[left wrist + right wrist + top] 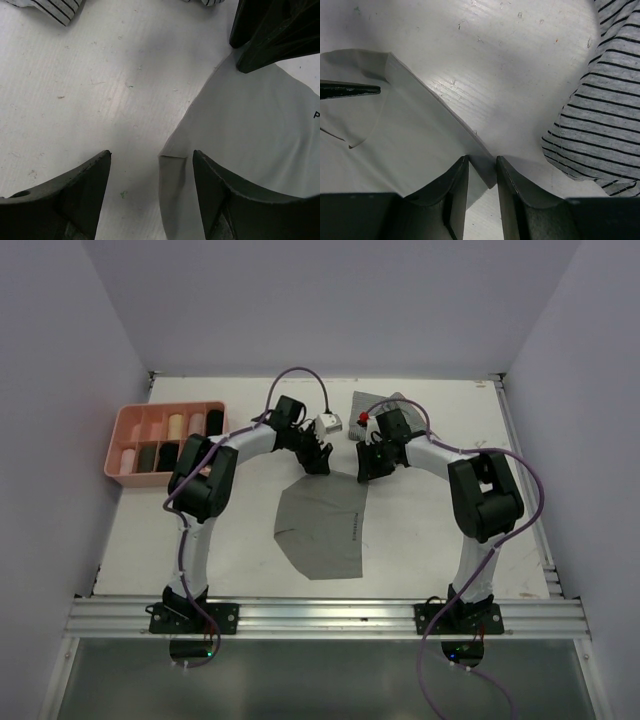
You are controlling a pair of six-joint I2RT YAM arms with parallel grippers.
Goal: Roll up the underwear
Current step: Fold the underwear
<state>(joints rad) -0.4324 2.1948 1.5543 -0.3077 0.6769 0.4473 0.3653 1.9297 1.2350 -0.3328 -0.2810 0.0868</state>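
Far left: tray (170,407), rolled pieces in its compartments. Left gripper (151,155): jaws spread wide, low over the desk (240,540), astride the far left corner of the grey pair (322,530), not closed on it. Grey pair lies flat mid-desk between the arms, with a small fold at that corner. Right gripper (481,160): jaws nearly together with a narrow gap. The right end of the far edge runs into the gap, and desk shows through, so probably not pinching. Striped pair (600,115) lies far and right of centre, just beyond the right gripper and apart from the grey pair. Handling (judgement): thin, limp, light cloth that will drag and wrinkle rather than slide. Take it at both far corners, pinching low, so the edge turns over evenly for the roll. Views: only the top view gives the grey pair's whole outline and the tray. Only the wrist views show the jaw gaps and the corner fold, and each catches the other gripper's tips.
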